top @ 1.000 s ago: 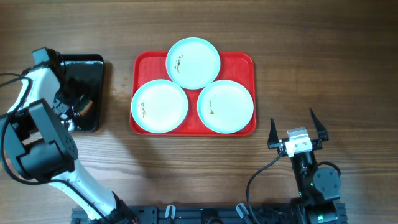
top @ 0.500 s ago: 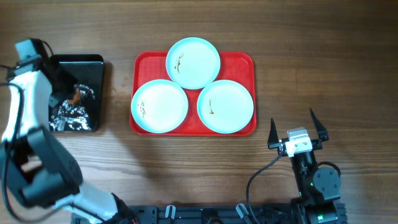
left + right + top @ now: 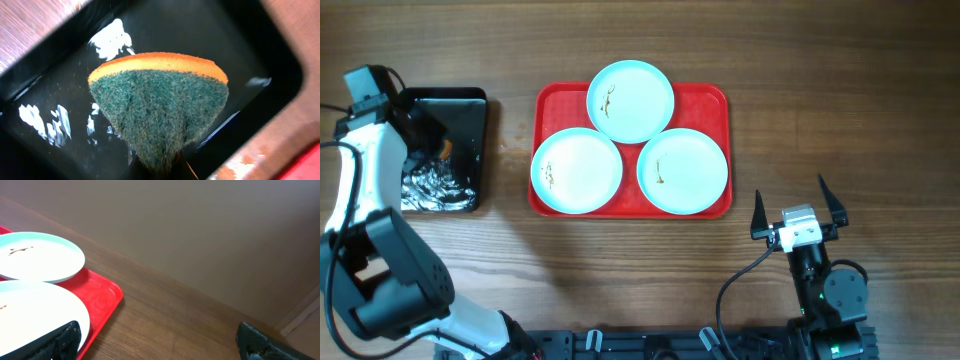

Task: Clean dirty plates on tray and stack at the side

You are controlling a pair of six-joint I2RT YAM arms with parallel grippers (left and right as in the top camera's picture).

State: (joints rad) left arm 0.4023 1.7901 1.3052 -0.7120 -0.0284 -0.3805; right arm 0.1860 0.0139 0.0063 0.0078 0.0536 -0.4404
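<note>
Nearest plate (image 3: 35, 312) mostly off-frame

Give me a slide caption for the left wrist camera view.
Green-faced, orange-backed sponge pinched into a fan shape, with the glossy black tray behind it.

Wooden table (image 3: 820, 80) bears red tray (image 3: 556, 108), black tray (image 3: 470, 125)

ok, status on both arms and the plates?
Left fingers shut on sponge over black tray. Right fingers open, parked clear of red tray. Three plates streaked, on tray, none stacked. Nothing in the way.
</note>
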